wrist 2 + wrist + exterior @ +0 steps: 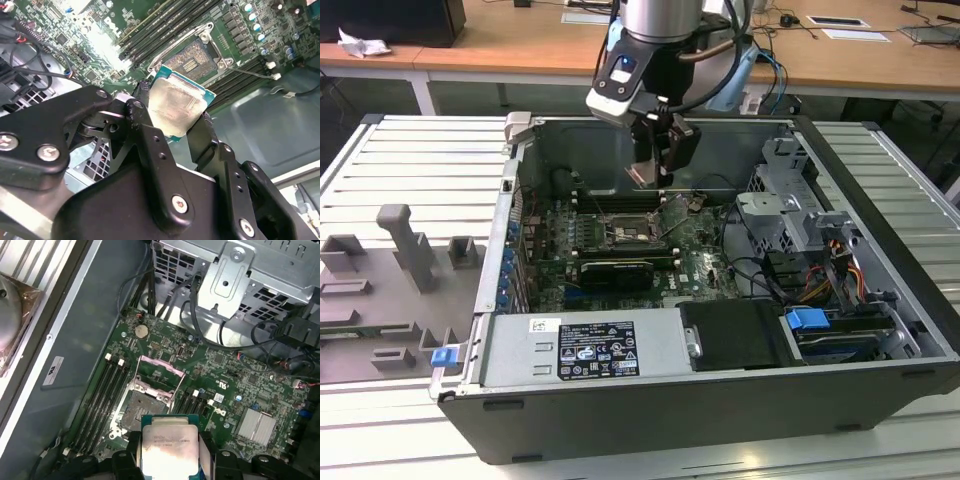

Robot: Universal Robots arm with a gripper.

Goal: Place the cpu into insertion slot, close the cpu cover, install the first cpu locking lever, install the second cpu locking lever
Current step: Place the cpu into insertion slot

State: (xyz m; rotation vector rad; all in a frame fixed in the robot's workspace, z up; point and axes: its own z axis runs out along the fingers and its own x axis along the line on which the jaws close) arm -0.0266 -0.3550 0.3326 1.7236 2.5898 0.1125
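Currently, gripper (172, 120) clamped on the cpu (177, 105), chip pinched by its edges between the two black fingers (150, 145), hanging above the open insertion slot (192, 60), cpu cover (159, 365) raised beyond the fingertips.

Exterior view: high, angled down into the open case (650, 430). Both wrist views look down from close range, sharing the insertion slot (141, 407) (194, 60).

The arm (660, 20) reaches down from above with its wrist (625, 75) tilted a little to one side, and the black end effector (658, 165) points downward, its two fingers (150, 140) clamped on opposite edges of the cpu (177, 102), gripped between the tips.
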